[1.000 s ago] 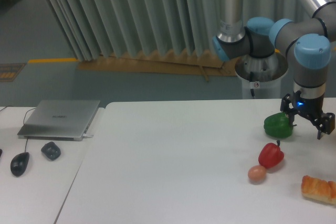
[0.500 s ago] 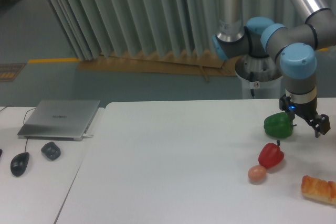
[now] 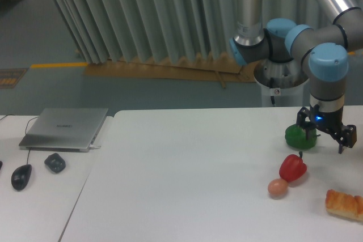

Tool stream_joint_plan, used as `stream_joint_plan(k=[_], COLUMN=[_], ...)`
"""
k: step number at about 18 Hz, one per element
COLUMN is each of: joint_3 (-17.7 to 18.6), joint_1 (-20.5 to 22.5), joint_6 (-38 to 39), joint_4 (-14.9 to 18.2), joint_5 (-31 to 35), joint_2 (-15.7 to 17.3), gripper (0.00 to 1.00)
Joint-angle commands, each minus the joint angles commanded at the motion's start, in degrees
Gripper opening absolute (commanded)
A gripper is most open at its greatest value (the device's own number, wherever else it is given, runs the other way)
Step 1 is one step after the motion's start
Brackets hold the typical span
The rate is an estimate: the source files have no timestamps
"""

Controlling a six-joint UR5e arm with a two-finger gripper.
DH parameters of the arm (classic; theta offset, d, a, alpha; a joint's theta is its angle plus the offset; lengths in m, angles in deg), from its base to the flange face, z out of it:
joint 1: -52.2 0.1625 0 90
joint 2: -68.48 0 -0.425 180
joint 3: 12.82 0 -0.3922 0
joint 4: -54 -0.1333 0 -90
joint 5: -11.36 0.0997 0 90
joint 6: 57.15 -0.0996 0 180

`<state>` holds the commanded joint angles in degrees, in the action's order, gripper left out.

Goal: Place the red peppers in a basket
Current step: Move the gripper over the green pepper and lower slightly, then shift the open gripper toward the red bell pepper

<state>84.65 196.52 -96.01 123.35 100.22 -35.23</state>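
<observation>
Backdrop: grey-green pleated curtain point(image 3: 142, 15) hangs behind the scene, with a strip of brown cardboard point(image 3: 164, 71) along its foot on the floor.
Tabletop: white tabletop point(image 3: 187, 174) fills the lower part of the view; a second white surface adjoins it on the left.
Arm: grey UR5e arm point(image 3: 295, 38) with light blue joint caps comes in from the top right and bends down over the right end of the tabletop.
Pincer: pincer point(image 3: 324, 138) points downward, its two dark fingers spread apart with nothing between them; one finger point(image 3: 306, 130) stands over the green pepper and the other sits out to the right, clear of it.
Red pepper: red pepper point(image 3: 292, 167) lies on the tabletop, below and a little left of the pincer, not touched by it, with its dark stem up.
Green pepper: green pepper point(image 3: 298, 136) sits just behind the red pepper, partly hidden by the near finger.
Egg: tan-pink egg point(image 3: 277, 187) rests right beside the red pepper, at its lower left.
Bread: orange-brown bread piece point(image 3: 343, 204) lies at the right edge, near the red pepper.
Left side: closed silver laptop point(image 3: 65, 128), a dark mouse point(image 3: 21, 177) and a small dark lump point(image 3: 55, 162) lie well apart from the peppers.
</observation>
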Motion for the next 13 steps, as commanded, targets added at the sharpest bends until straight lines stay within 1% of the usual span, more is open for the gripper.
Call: stream_joint_plan(k=[2,4,6,9,11,13], joint_3=[1.4,2.0,0.9,0.5,0.4,-0.8], joint_1=[-0.4,-0.5,-1.4,-2.4,-3.6,-5.5], joint_6=[2.9,3.7,3.6,3.9,6.8,9.6], joint_4=[-0.4,-0.4,-0.3,-0.3,-0.5,-1.3], joint_5=[0.2,0.2,0.2,-0.9,-0.9,-0.4], joint_2=[-0.4,-0.6,-0.6,-0.3,-1.0,-3.2], gripper=[1.0,1.0,1.0,1.0,1.0,1.0])
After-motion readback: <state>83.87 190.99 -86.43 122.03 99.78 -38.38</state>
